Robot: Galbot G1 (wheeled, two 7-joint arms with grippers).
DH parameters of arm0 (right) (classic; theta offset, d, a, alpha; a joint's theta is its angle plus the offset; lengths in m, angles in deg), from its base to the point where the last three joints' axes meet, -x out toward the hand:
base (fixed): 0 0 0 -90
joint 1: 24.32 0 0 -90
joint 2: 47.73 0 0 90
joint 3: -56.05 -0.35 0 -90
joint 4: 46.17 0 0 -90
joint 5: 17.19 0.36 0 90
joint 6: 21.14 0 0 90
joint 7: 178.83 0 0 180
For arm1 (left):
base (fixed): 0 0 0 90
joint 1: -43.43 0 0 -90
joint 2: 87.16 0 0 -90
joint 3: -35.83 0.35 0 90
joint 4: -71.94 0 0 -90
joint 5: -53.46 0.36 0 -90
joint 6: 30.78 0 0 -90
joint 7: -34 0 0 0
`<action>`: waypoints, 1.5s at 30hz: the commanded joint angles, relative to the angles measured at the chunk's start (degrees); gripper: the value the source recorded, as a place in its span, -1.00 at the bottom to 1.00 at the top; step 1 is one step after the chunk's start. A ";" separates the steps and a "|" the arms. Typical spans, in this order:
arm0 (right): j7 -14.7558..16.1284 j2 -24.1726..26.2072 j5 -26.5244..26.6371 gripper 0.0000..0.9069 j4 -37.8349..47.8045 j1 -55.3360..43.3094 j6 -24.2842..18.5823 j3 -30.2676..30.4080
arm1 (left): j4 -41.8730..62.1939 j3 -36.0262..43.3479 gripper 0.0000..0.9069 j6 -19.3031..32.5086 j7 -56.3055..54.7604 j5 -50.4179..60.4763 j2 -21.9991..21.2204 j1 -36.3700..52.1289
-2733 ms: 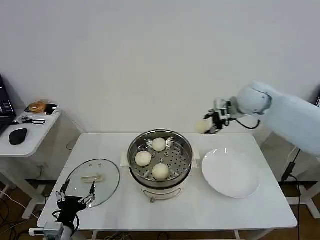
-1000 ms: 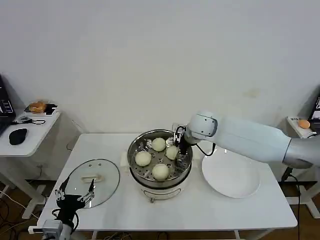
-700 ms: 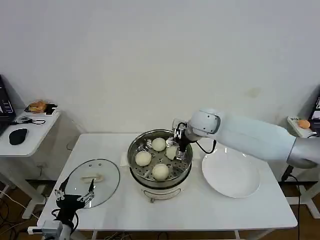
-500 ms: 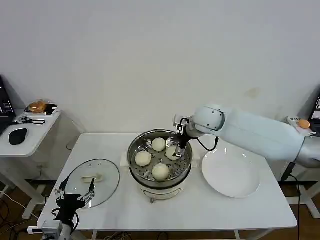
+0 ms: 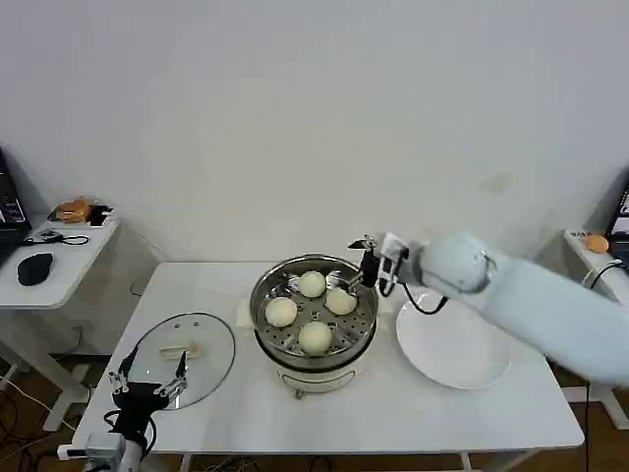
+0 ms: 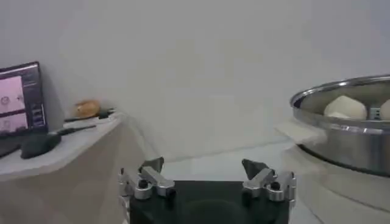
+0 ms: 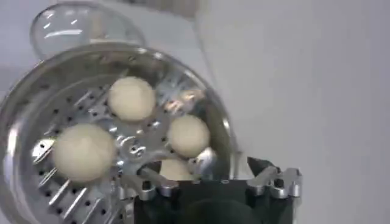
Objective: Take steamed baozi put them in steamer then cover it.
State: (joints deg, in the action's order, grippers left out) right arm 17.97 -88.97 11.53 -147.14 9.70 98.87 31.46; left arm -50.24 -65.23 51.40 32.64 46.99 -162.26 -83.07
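Note:
Several cream-white steamed baozi [image 5: 313, 284] lie on the perforated tray inside the shiny steamer [image 5: 339, 362] at the table's middle. My right gripper [image 5: 366, 264] hovers open and empty just past the steamer's back right rim. Its wrist view looks down on the baozi [image 7: 131, 97] in the steamer [image 7: 79, 105], with the right gripper [image 7: 207, 181] over the nearest one. The cover [image 5: 183, 359], a glass lid with a beige handle, lies flat on the table to the left. Near the front left corner my left gripper [image 5: 147, 383] sits open by the cover's edge; the left gripper [image 6: 207, 175] holds nothing.
An empty white plate [image 5: 454, 339] lies right of the steamer. A low side table [image 5: 49, 270] with a mouse and small items stands to the far left. The steamer's wall [image 6: 347, 137] rises to the right of my left gripper.
My right gripper carried a baozi from the back right into the steamer, let it go there, and has pulled back up and to the right. The left arm has stayed put.

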 commanded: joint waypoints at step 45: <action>0.39 -38.68 -16.66 1.00 -7.02 93.41 -45.96 -80.59 | 20.78 2.79 1.00 12.80 -8.34 69.49 7.94 5.76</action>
State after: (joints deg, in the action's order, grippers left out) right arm 18.18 -125.98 -5.37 -153.32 99.84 54.54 -47.55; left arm -36.63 -63.82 64.17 24.62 104.64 -157.46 -83.77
